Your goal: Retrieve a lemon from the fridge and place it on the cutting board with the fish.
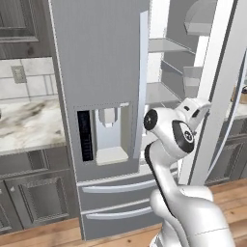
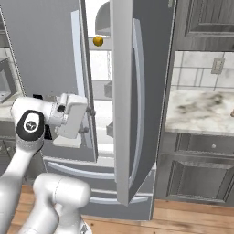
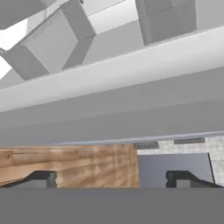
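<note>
The fridge (image 1: 96, 72) stands with its left door shut and its right door (image 2: 123, 91) swung wide, showing white shelves. The lemon (image 2: 98, 41), small and yellow, rests on an upper shelf inside the fridge (image 2: 41, 45). My gripper (image 2: 89, 121) is at the gap between the two doors, well below the lemon and level with the dispenser panel (image 1: 108, 132). In the hand view my gripper (image 3: 113, 179) is open, its dark fingertips (image 3: 41, 178) far apart with nothing between them. The cutting board and the fish are out of view.
The open door (image 1: 217, 96) stands just right of my hand, and its bins (image 3: 52, 48) fill the top of the hand view. Marble counters (image 1: 29, 125) (image 2: 201, 109) flank the fridge. Two drawers (image 1: 120, 185) sit below, over wooden floor (image 3: 78, 164).
</note>
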